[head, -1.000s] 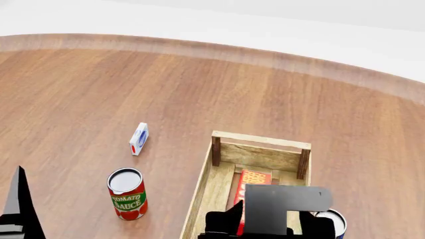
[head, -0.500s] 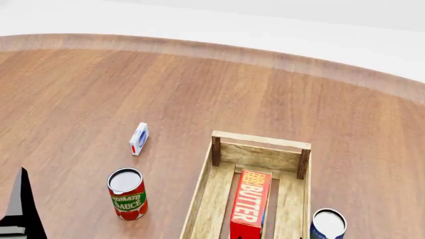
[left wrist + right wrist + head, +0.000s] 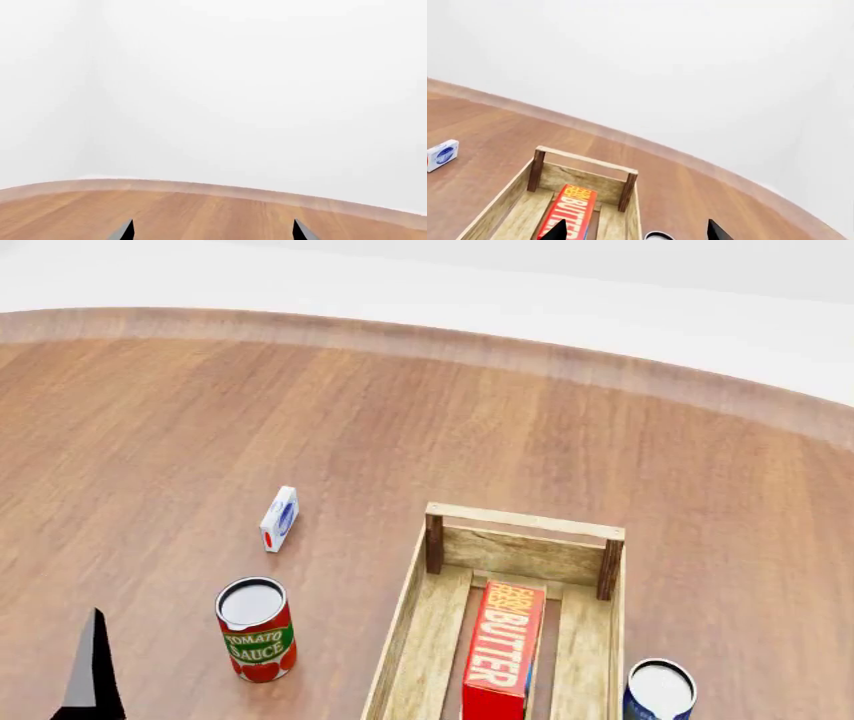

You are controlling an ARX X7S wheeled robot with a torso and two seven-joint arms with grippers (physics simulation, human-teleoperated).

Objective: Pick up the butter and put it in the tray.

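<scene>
Butter lying in the tray on a wooden table with a curved far edge, white walls behind.

The red butter (image 3: 505,650) carton is lying flat on the slats of the pale wood tray (image 3: 424,623), lengthwise between its dark corner posts. A tomato sauce can (image 3: 255,629) is standing left of the tray, a small white box (image 3: 279,518) beyond it, another can (image 3: 659,690) at the tray's right. The left gripper (image 3: 212,232) and right gripper (image 3: 637,231) are showing only dark fingertips set well apart, holding nothing.
</scene>
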